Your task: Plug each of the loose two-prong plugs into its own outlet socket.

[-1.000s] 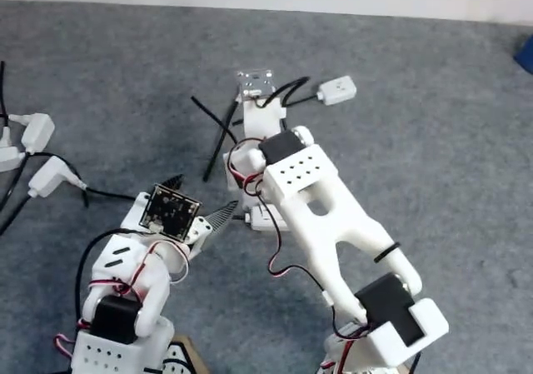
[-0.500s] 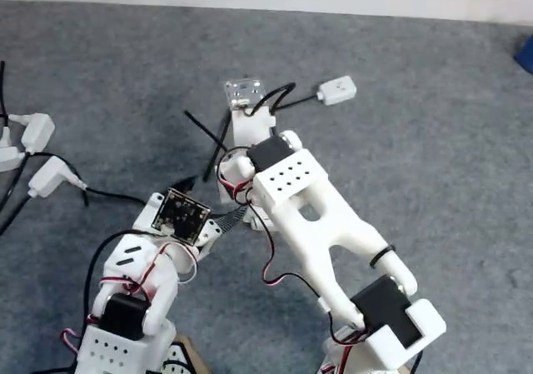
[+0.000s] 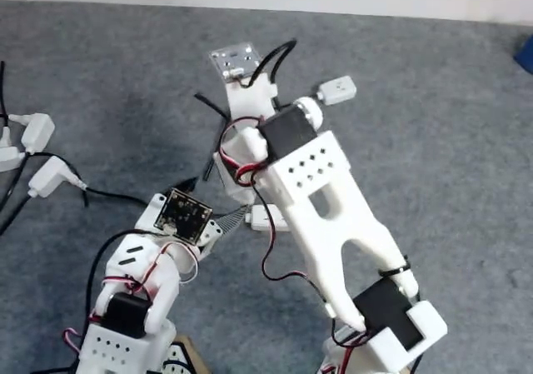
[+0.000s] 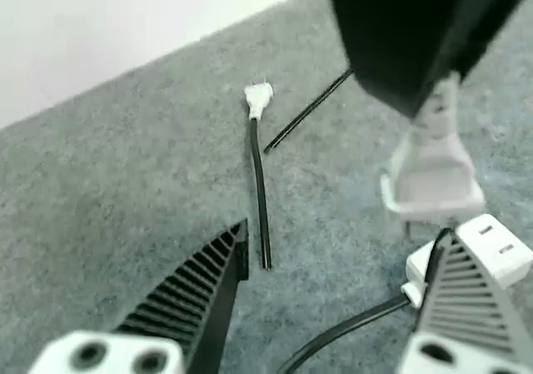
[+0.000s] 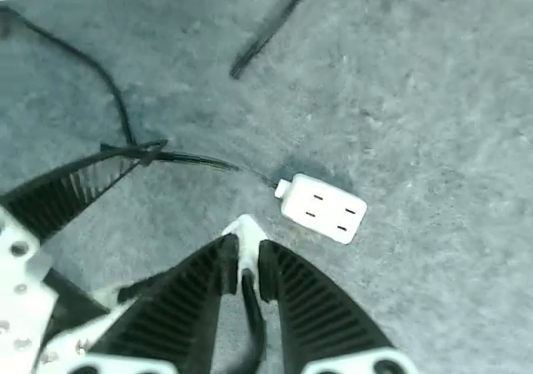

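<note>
My right gripper (image 5: 246,245) is shut on a white two-prong plug (image 5: 243,229), its black cord running back between the fingers. It hangs just above and beside the white outlet socket (image 5: 321,209) lying on the grey carpet. From the left wrist view the same plug (image 4: 433,178) hovers over the socket (image 4: 487,249), prongs pointing down. My left gripper (image 4: 346,241) stands open around that spot, holding nothing. In the high view the socket (image 3: 268,217) lies between both arms, next to the left gripper (image 3: 212,197).
Another white plug (image 3: 337,89) with a black cord lies beyond the right arm, also in the left wrist view (image 4: 259,99). Two more white plugs (image 3: 37,131) (image 3: 50,176) with cords sit at the left edge. A loose black cord (image 5: 271,26) crosses the carpet.
The right arm's wrist has moved mostly up and slightly sideways, carrying the plug. The left arm moved slightly toward the middle.
</note>
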Robot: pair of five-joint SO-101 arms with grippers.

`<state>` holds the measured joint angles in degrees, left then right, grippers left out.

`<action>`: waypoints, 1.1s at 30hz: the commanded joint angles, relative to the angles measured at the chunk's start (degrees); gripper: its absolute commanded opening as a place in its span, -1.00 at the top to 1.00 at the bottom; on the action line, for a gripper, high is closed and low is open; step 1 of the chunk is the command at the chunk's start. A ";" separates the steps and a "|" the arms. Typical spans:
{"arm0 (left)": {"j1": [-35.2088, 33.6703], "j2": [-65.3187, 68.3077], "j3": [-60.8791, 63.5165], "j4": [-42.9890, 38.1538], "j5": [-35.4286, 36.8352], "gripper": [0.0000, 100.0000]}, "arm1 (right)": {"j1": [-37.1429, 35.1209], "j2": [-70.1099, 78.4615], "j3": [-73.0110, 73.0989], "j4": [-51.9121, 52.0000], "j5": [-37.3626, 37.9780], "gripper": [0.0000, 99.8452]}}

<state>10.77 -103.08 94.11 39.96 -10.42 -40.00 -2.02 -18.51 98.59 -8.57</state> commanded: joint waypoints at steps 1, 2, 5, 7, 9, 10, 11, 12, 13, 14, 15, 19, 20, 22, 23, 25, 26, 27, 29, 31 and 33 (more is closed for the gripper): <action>-2.95 -0.75 -1.01 -1.05 -0.44 0.35 | 1.98 -2.77 -3.21 1.89 2.90 0.99; -4.88 -0.75 -1.54 -1.14 -0.44 0.35 | 3.47 -2.86 -2.33 1.71 3.69 0.99; -8.84 -0.75 -3.12 -1.14 -0.26 0.35 | 9.27 -2.77 0.22 0.31 7.21 0.99; -9.71 -0.75 -3.30 -1.14 -0.26 0.35 | 12.79 -2.59 4.26 -2.33 8.97 0.99; -9.89 -0.75 -3.38 -1.14 -0.26 0.35 | 15.08 -2.95 10.33 -6.99 8.97 0.99; -9.89 -0.75 -3.38 -1.14 -0.26 0.35 | 15.69 -2.95 13.41 -8.92 8.26 0.99; -9.89 -0.75 -3.38 -1.14 -0.26 0.35 | 16.04 -2.95 16.22 -10.68 6.24 0.99; -9.89 -0.75 -3.38 -1.14 -0.26 0.35 | 16.04 -2.95 18.77 -12.53 4.57 0.99; -9.89 -0.75 -3.38 -1.14 -0.26 0.35 | 16.04 -3.03 21.05 -14.37 3.16 0.99; -9.89 -0.75 -3.38 -1.14 -0.26 0.35 | 16.04 -3.03 22.90 -16.04 1.85 0.99; -9.89 -0.75 -3.38 -1.14 -0.26 0.35 | 15.96 -3.03 24.40 -17.27 0.53 0.99; -9.98 -0.75 -3.30 -1.14 -0.26 0.35 | 15.69 -3.12 28.09 -18.95 -9.76 0.99; -9.98 -0.75 -3.30 -1.14 -0.26 0.35 | 14.99 -3.12 28.70 -19.30 -11.34 0.99; -9.98 -0.75 -3.30 -1.14 -0.26 0.35 | 13.14 -3.12 29.23 -19.38 -10.99 0.99; -9.98 -0.75 -3.30 -1.14 -0.26 0.35 | 12.44 -3.12 29.05 -19.38 -10.81 0.99; -9.98 -0.75 -3.21 -1.14 -0.26 0.35 | 12.00 -3.12 28.79 -19.56 -10.81 0.99; -9.98 -0.75 -3.21 -1.14 -0.26 0.35 | 12.00 -3.12 28.79 -20.18 -10.81 0.99; -9.98 -0.75 -3.21 -1.14 -0.26 0.35 | 12.18 -3.12 28.79 -20.62 -10.81 0.99; -9.98 -0.75 -3.21 -1.14 -0.26 0.35 | 12.18 -3.03 28.88 -21.76 -10.46 0.99; -9.98 -0.75 -3.21 -1.14 -0.26 0.35 | 12.26 -3.03 28.79 -22.02 -10.29 0.99; -9.98 -0.75 -3.21 -1.14 -0.26 0.35 | 12.26 -3.03 28.53 -22.11 -8.53 0.99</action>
<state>1.63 -103.16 93.41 39.96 -10.42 -27.25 -2.55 10.86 77.32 -18.68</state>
